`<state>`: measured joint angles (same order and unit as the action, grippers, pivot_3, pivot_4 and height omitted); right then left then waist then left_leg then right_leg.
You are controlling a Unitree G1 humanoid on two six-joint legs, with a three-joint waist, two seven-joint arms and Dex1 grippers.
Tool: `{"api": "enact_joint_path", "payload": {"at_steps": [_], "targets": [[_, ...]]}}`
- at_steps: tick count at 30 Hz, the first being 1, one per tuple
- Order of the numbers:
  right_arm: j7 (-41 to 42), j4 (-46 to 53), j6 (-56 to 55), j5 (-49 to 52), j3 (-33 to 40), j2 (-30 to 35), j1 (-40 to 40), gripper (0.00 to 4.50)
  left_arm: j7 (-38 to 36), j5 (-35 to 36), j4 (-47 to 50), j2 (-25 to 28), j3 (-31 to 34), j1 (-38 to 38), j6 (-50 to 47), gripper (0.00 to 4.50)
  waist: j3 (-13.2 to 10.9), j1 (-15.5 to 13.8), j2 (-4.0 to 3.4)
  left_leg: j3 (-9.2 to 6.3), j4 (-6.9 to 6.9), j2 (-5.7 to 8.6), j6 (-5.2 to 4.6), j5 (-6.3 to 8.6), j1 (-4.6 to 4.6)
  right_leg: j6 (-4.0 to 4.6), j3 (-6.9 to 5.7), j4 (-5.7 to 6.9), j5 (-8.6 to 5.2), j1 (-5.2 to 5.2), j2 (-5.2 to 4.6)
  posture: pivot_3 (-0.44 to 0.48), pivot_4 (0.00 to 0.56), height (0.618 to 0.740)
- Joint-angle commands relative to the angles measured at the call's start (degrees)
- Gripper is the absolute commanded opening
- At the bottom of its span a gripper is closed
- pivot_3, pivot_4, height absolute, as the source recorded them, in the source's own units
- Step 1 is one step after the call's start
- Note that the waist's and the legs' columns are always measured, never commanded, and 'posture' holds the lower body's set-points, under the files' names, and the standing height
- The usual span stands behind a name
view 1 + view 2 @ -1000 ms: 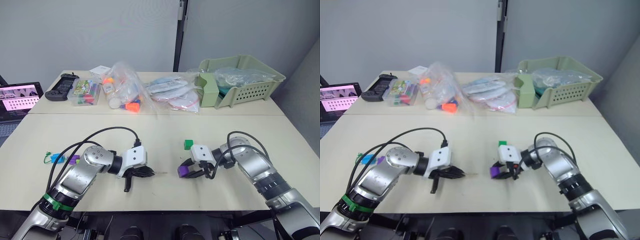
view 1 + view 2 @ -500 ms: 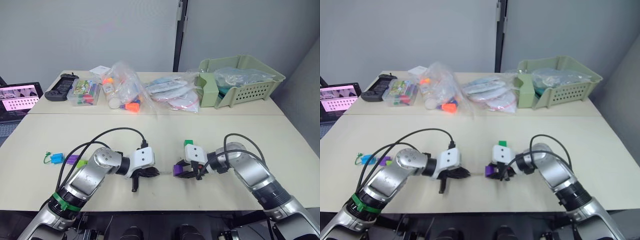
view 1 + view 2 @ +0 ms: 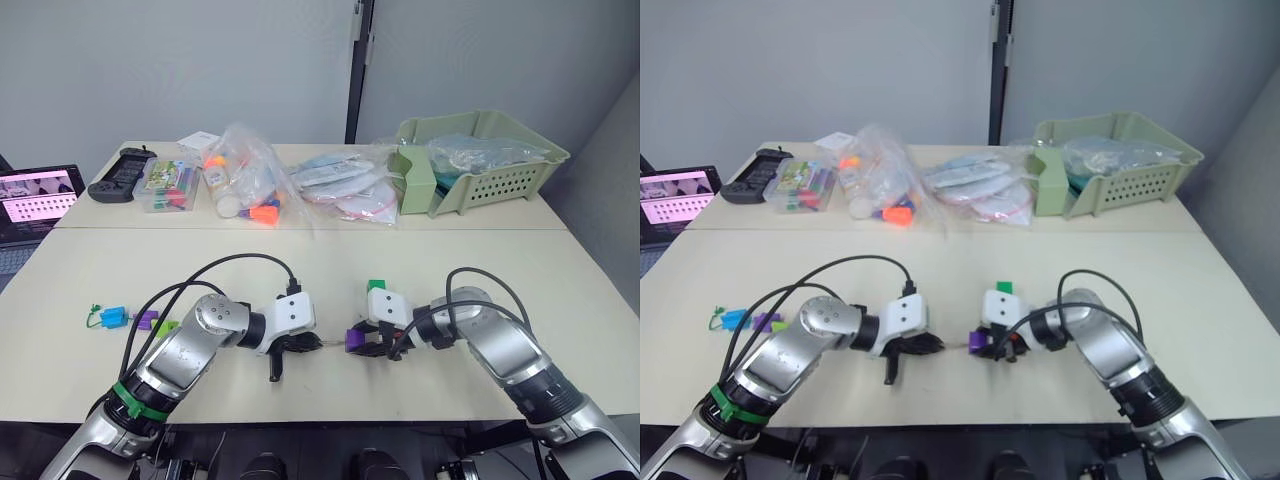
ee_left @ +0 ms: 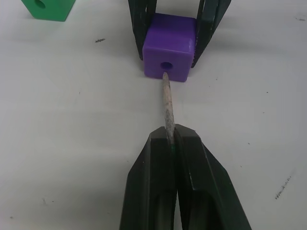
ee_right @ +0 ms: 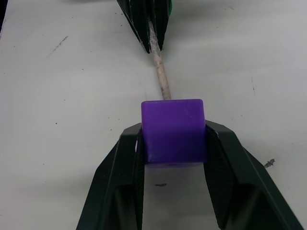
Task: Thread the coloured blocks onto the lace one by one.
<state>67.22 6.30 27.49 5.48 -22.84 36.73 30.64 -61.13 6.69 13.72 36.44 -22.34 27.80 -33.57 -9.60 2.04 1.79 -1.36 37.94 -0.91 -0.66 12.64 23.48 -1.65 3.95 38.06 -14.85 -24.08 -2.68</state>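
A wide cream table (image 3: 330, 270) is carrying everything. A pale green slotted plastic basket (image 3: 490, 160) is sitting at its 1 o'clock corner, with a heap of clear plastic bags holding orange-capped items (image 3: 245, 185) at 11 o'clock and a black handheld controller (image 3: 122, 160) further out toward 10 o'clock.

Near the 6 o'clock edge, the right gripper (image 5: 173, 143) is clamping a small purple plastic cube (image 5: 173, 130) between its 2 black fingers, 1 on each side face. At 9 o'clock of that cube, the left gripper (image 4: 171, 136) is pinching the stiff pale tip (image 4: 167, 103) of the thin green lace with its fingers pressed together, and the tip's end is touching the cube's round hole. A small dark green cube (image 3: 377, 287) is resting just beside the right gripper at its 12 o'clock. Far out at 9 o'clock, a blue cube (image 3: 113, 316), a 2nd purple cube (image 3: 147, 320) and a lime green cube (image 3: 165, 326) are sitting in a row.
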Motion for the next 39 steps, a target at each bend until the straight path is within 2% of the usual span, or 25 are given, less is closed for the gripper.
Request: {"api": "enact_joint_path", "payload": {"at_steps": [1, 24, 33, 39], "targets": [[-0.2, 2.9, 0.6, 0.7, 0.1, -0.5, -0.4, 1.18, 0.0, 0.1, 1.3, -1.0, -0.3, 2.2, 0.3, 0.00, 0.0, 0.0, 0.00, 0.00, 0.00, 0.00, 0.00, 0.00, 0.00, 0.00, 0.00, 0.00, 0.00, 0.00, 0.00, 0.000, 0.150, 0.740], [-5.0, 7.5, 7.6, 0.9, 0.2, -2.4, -1.3, 1.18, -1.2, 0.4, -1.4, -7.3, -4.0, 6.5, 0.3, 0.00, 0.0, -0.9, 0.00, 0.08, 0.12, 0.03, 0.00, 0.00, -0.08, -0.01, 0.00, -0.02, -0.01, 0.15, 0.01, 0.000, 0.150, 0.740], [-5.8, 9.2, 9.2, 1.2, -0.4, -3.8, -1.6, 1.18, -1.9, 0.8, -6.3, -12.3, -4.8, 5.8, 4.1, 0.00, 0.0, -1.3, -0.01, 0.09, 0.17, 0.02, 0.00, 0.00, -0.60, -0.05, -0.10, -0.38, -0.03, 0.93, 0.01, 0.000, 0.150, 0.740], [-5.0, 9.0, 8.5, 0.0, -1.7, -2.8, -3.1, 1.18, -4.9, 1.2, -6.2, -10.5, -4.0, 5.4, 5.0, 0.00, 0.0, -1.3, -0.02, 0.05, 0.17, 0.05, 0.00, 0.00, -0.51, -0.09, -0.12, -0.42, -0.05, 0.90, 0.00, 0.000, 0.150, 0.740]]}}
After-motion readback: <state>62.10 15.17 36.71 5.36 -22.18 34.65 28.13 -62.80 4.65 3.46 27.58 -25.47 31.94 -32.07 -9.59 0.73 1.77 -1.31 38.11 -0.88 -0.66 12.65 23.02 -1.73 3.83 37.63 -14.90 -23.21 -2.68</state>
